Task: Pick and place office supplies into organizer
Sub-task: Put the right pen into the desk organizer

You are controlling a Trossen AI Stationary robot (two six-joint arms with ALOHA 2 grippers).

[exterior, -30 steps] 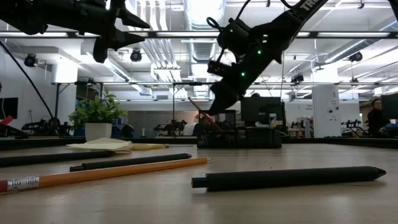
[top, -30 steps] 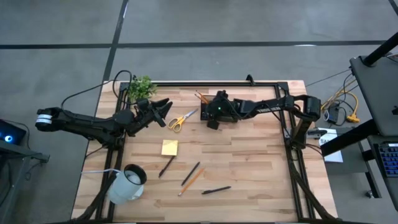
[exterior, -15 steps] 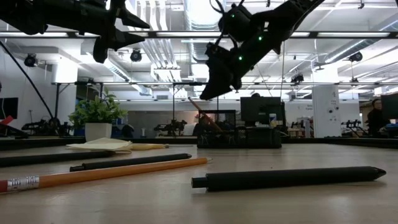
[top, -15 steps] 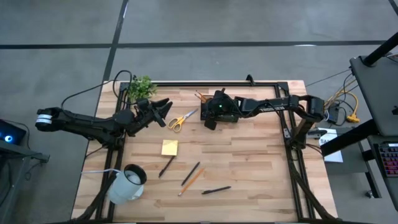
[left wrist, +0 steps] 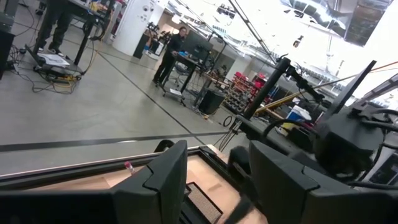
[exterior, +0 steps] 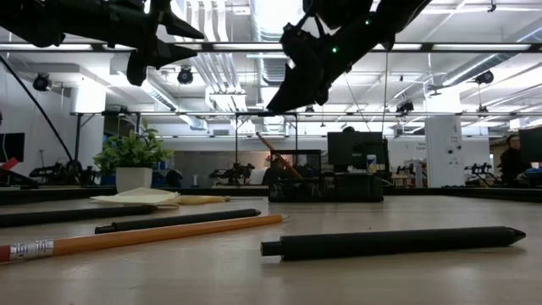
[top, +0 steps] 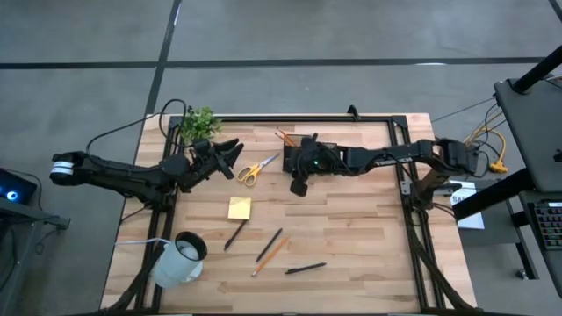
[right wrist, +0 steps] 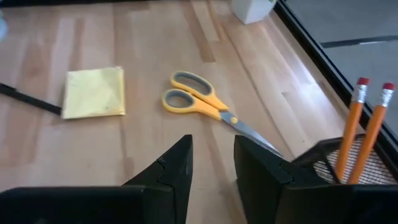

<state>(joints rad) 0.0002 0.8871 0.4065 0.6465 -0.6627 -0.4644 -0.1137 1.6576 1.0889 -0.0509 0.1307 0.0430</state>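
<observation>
Right hand (top: pixel 299 186): empty, fingers a narrow gap apart, hanging off the worktop (top: pixel 351 228) just beside the black mesh organizer (top: pixel 303 149), which already stands two orange pencils (right wrist: pixel 367 121) upright, likely freed for another pick. Left hand (top: pixel 230 154): parted, empty, raised beside the yellow-handled scissors (top: pixel 256 168). Loose on the planked wood: square yellow sticky-note pad (top: pixel 239 208), dark pens (top: pixel 305 268).

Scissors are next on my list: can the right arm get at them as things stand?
Probably yes. The scissors lie flat on bare wood just ahead of the right gripper, whose fingers are apart and empty. Nothing lies between; the organizer sits off to one side.
</observation>
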